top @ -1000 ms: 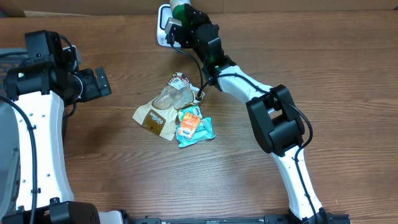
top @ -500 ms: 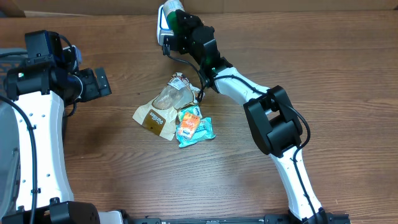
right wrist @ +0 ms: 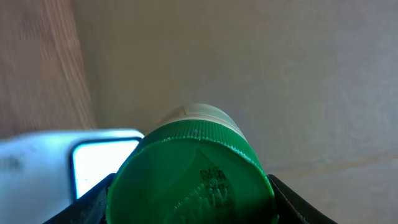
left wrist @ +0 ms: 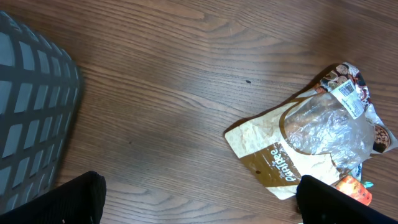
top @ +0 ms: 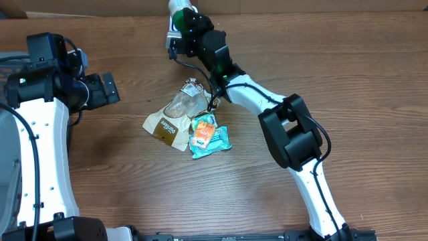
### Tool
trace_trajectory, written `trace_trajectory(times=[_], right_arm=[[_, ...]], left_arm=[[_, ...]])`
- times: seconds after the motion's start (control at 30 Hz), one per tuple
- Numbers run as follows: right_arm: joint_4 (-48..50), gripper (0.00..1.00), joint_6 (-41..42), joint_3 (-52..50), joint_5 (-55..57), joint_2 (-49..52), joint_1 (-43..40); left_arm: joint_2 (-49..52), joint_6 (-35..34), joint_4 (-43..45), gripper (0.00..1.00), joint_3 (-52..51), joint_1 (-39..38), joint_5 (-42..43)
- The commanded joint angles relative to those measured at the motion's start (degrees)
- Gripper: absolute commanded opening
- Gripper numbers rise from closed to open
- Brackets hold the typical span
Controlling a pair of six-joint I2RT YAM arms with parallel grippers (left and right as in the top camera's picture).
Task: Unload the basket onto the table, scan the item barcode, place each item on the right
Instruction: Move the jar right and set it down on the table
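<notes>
Right end effector [right wrist: 189, 208] pinches a round, ridged green-capped bottle [right wrist: 193, 165] (pale plastic); left end effector [left wrist: 199, 205] spread wide.

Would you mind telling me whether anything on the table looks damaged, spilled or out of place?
Nothing looks spilled or broken. The brown snack bag lies crumpled, its clear window wrinkled, bunched against the teal packets in a loose heap rather than laid out separately.
</notes>
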Motion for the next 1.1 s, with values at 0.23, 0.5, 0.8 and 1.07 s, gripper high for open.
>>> trace_trajectory(times=[0.23, 0.5, 0.8, 1.07], right_arm=[[-4.1, 0.34, 27.3, 1.4, 10.2, -13.3, 2.2], [-35.9, 0.34, 58.4, 1.4, 11.9, -30.2, 4.3], [-79.1, 0.35, 78.5, 1.4, 3.7, -43.2, 3.2], [-99.0, 0.35, 86.5, -2.0, 2.9, -42.2, -1.5]], left_arm=[[-0.3, 0.7, 0.0, 1.0, 0.3, -0.4, 0.4], [-0.3, 0.7, 0.0, 1.0, 0.3, -0.4, 0.4], [-0.3, 0.7, 0.0, 1.0, 0.3, -0.4, 0.4], [-0.3, 0.7, 0.0, 1.0, 0.3, -0.4, 0.4]])
